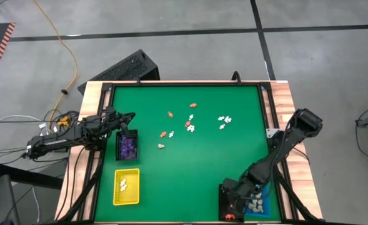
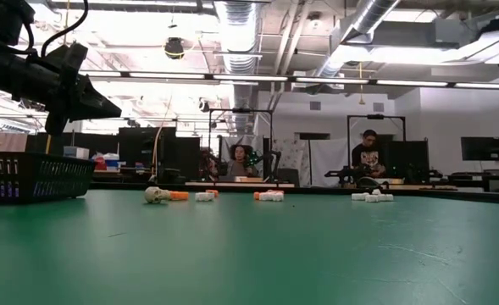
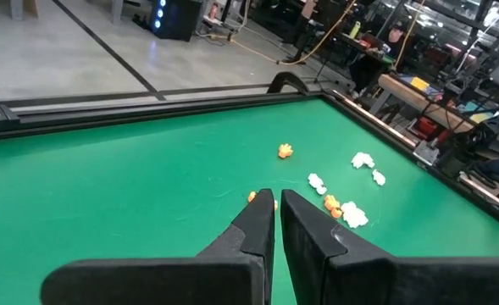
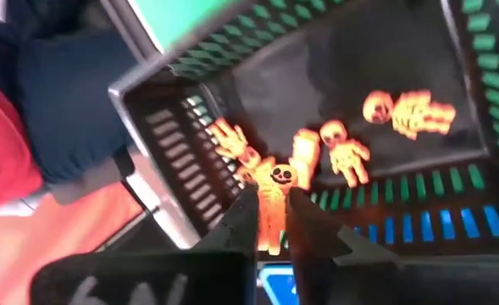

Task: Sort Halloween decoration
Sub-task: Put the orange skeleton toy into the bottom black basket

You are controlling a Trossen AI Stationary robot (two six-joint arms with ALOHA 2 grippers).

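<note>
The right gripper (image 4: 273,222) hangs over a black slotted plastic tray (image 1: 228,203) at about five o'clock on the green felt-topped table (image 1: 190,169), just beside a blue tray (image 1: 262,206) that holds cream-beige figurines (image 1: 256,201). Between its dark fingers (image 4: 232,229) stands a tiny orange-red skeleton figurine (image 4: 274,199); the fingers lie close along both its sides, but whether they clamp it or have let go cannot be told. Around it in the black tray lie more orange-red skeleton figurines (image 4: 401,112).

The left gripper (image 3: 274,203) hovers at about nine o'clock, over a dark mesh basket (image 1: 127,146) that contains purple figurines (image 1: 129,145); its two fingers are pressed together with nothing between them. At about seven o'clock, a yellow rectangular plastic tray (image 1: 126,186) holds a few white figurines (image 1: 124,184).

Near the table's centre and out toward one o'clock, loose Halloween decoration pieces lie scattered: orange-red ones (image 1: 170,114), a white cluster (image 1: 224,119), and a cream-beige skull-like piece (image 1: 161,146) closest to the basket. In the low view, the same scatter lines the far part of the green surface.
</note>
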